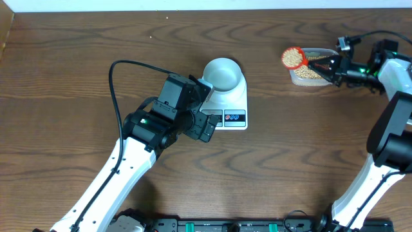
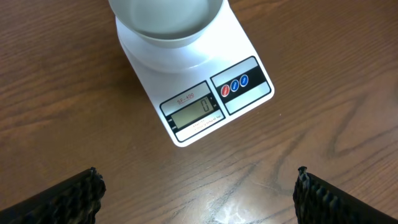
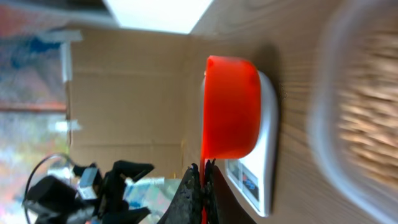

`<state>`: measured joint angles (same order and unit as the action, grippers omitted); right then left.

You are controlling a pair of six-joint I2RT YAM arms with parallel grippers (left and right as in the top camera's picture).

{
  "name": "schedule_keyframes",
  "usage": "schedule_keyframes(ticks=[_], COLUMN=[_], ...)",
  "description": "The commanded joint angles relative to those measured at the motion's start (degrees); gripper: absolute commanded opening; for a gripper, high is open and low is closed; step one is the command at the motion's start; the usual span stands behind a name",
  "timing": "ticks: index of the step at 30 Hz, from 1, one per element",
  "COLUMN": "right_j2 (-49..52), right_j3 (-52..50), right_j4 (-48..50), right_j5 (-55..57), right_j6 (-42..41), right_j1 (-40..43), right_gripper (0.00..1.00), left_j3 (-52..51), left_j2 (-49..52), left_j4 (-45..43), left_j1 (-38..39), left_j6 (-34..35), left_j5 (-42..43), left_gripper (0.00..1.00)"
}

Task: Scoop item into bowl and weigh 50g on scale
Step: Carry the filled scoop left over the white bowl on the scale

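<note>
While my right gripper clamps the scoop of beans at 2 o'clock, left gripper hangs released near the scale.

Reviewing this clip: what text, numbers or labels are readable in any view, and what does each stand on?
"0": on the grey display of the scale.
Red print above the display: too small to read with certainty.
Red print below the display: too small to read.
Symbols on the red and blue buttons: too small to read.
Overhead and right wrist views: nothing legible.
</note>
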<state>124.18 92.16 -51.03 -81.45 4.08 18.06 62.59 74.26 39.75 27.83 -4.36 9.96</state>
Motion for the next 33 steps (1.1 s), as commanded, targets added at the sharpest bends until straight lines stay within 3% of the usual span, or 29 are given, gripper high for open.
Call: schedule_keyframes(ticks=[1, 12, 18, 33], right_j2=[-4.74, -10.10, -10.51, -11.61], right_j3=[1.03, 1.07, 1.07, 1.07], right_j4=[2.49, 17.44, 17.55, 12.59], right_j5=[-7.54, -6.93, -4.13, 22.67], right_j6=[-3.78, -18.67, -18.62, -13.86], right_j1=[-2.58, -13.38, -17.20, -26.75], right_gripper=[0.01, 0.01, 0.01, 0.01], left_j3=[-0.48, -0.48, -0.48, -0.48], left_j2=[-0.11, -0.11, -0.11, -0.11], left_j4=[0.13, 0.13, 0.13, 0.11], left_j1=[-0.17, -0.17, -0.17, -0.17], left_j6=[-0.35, -0.37, -0.35, -0.35], left_j5=[-0.72, -0.72, -0.72, -0.72], left_gripper=[0.99, 0.99, 0.99, 0.99])
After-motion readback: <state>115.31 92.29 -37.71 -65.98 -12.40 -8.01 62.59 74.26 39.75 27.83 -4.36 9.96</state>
